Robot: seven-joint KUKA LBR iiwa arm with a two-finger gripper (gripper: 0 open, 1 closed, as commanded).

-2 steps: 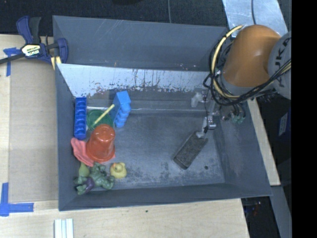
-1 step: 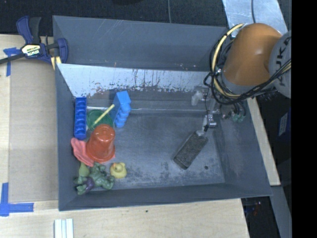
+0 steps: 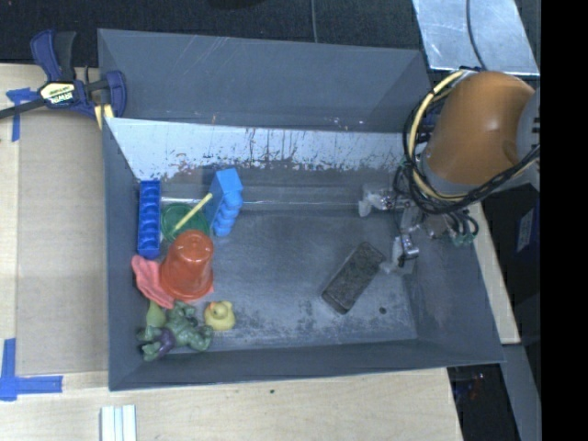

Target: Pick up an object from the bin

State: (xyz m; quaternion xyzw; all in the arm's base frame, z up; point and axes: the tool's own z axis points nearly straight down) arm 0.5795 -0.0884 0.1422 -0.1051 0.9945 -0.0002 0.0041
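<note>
Where the gripper (image 3: 402,251) hangs, dark flat block (image 3: 353,277) just beside

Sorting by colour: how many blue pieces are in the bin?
2: a long blue brick at far left; a shorter blue block just right of it. The heap may hide more.

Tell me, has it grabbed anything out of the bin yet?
Nothing looks picked yet. The claw hangs low at the right of the bin, beside a dark grey flat block lying on the floor. The heap at the left, with an orange cup and a yellow duck, lies apart from it. Grasping and lifting are left.
</note>
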